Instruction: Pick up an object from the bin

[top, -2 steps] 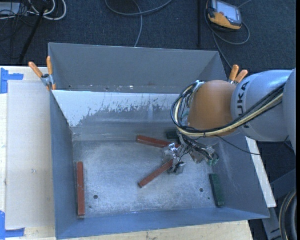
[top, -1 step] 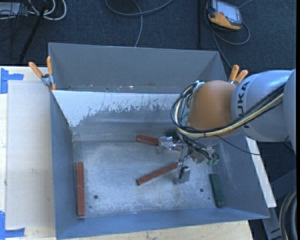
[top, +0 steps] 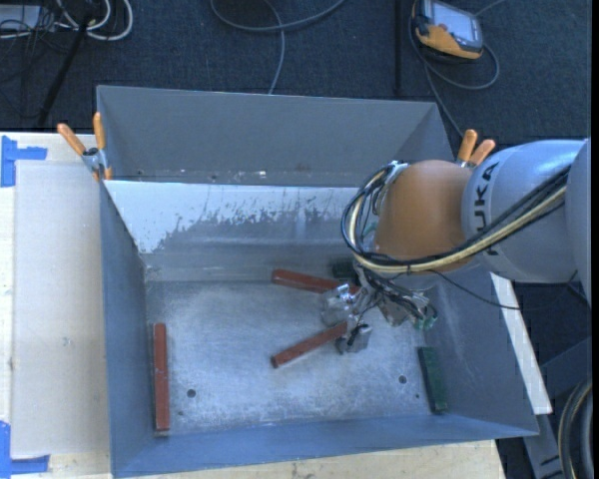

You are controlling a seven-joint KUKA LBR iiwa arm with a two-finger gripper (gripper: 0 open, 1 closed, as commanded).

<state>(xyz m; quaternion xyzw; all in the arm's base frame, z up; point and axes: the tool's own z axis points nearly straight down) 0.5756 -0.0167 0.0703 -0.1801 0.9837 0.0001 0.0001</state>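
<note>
Not much is done here, tbh. The jaws are parked low at the right end of the slanted reddish-brown flat stick (top: 304, 348), mid-floor of the grey metal bin (top: 230, 392). Clenched or released can't be told. Lifting is still left.

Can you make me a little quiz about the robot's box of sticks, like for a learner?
1. True or false: the dark green stick lies by the bin's left wall.
2. How many reddish-brown sticks are in the bin?
3. Which is nearest the gripper? A) left stick B) middle stick C) dark green stick
Key: 1 false, right wall. 2 three: left, middle and back stick. 3 B.
</note>
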